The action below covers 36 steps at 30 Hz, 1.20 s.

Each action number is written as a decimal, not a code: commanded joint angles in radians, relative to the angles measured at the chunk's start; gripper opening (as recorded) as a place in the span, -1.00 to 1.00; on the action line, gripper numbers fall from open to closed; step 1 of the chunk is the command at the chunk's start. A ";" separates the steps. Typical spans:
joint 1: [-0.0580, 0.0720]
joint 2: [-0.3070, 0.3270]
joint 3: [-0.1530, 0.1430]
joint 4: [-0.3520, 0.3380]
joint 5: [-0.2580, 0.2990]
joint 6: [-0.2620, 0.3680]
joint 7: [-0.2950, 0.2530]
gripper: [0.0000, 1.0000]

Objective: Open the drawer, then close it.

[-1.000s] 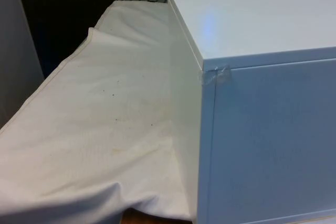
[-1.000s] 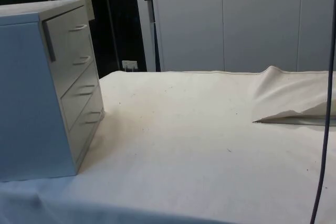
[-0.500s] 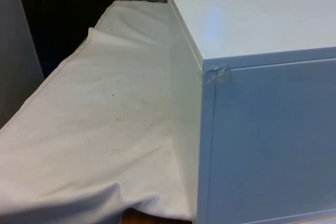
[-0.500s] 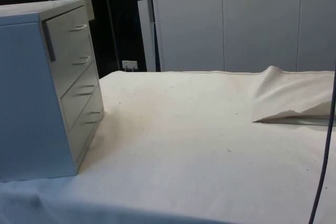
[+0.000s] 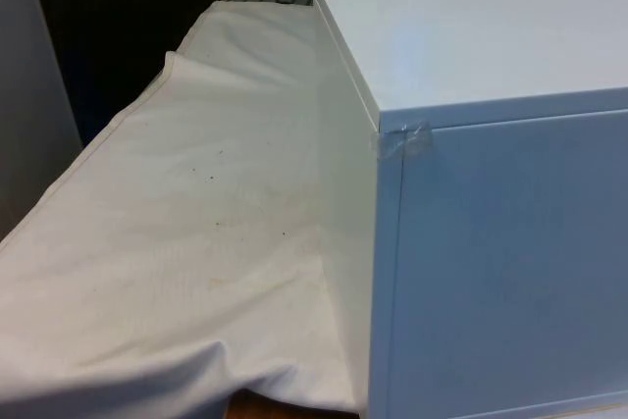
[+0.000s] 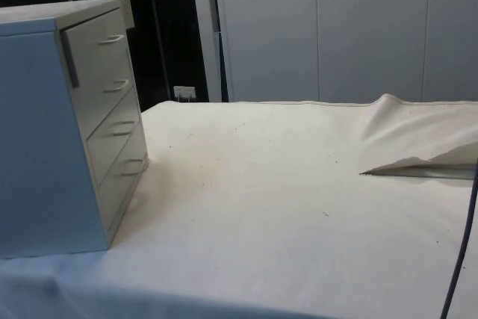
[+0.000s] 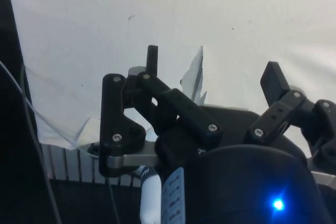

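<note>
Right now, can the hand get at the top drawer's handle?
Probably yes. The hand is open, up over bare cloth, and nothing stands in front of the top drawer's handle.

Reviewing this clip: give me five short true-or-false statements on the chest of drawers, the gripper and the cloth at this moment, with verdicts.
1. All drawers of the chest of drawers sit shut. False: the top one is slightly open.
2. The gripper is clamped on a drawer handle. False: it is open, with only the white cloth beyond it.
3. The chest shows four drawer handles in the side view. True.
4. The cloth lies perfectly flat. False: it is rucked up into a fold.
5. A piece of tape sits on the chest's top corner. True.
</note>
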 commanded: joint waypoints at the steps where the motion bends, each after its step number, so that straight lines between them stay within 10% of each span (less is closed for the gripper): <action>1: 0.001 -0.013 0.007 -0.013 -0.013 0.022 0.011 1.00; 36: -0.003 -0.050 0.016 -0.071 -0.063 0.078 -0.179 1.00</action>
